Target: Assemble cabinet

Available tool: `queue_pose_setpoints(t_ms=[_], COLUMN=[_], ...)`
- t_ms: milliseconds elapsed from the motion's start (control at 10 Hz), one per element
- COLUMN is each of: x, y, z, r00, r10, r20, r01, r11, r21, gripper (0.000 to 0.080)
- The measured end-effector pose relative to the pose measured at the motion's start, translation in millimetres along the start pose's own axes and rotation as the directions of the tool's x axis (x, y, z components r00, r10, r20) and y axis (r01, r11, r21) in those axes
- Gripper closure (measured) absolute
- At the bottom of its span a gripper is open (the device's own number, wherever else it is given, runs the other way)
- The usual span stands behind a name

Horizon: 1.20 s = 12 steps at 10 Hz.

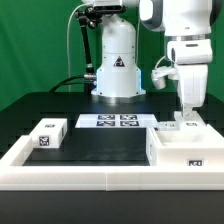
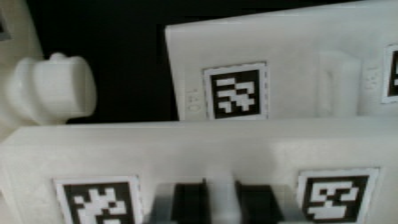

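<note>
The gripper (image 1: 186, 120) is at the right of the frame, just above the big box (image 1: 185, 152). Its fingers (image 2: 187, 203) are pressed close together and seem to pinch a thin white bit of a part (image 2: 107, 150) with a tag on each side. A small block (image 1: 48, 133) sits at the left. The marker board (image 1: 120, 121) lies in the middle.

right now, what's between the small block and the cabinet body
Exterior view: only bare black table between small block and cabinet body; marker board lies farther back.
</note>
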<state>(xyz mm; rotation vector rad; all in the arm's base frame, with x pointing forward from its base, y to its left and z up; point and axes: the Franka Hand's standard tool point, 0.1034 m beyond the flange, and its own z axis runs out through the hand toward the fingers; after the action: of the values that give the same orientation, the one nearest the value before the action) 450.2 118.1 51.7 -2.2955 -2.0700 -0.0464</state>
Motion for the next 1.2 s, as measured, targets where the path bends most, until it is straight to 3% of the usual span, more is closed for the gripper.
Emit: queue_pose_setpoints(t_ms=[600,1200], x=[-8.6,-7.9], y=[2.3,1.6], z=[-10.7,-8.1], r00=[1.0,1.0], r10=[-0.003,-0.002], r20=[0.009,0.01], r01=[0.003,0.002], r11=[1.0,1.0], r21=[-0.009,0.001], gripper=[0.0729,0.0729])
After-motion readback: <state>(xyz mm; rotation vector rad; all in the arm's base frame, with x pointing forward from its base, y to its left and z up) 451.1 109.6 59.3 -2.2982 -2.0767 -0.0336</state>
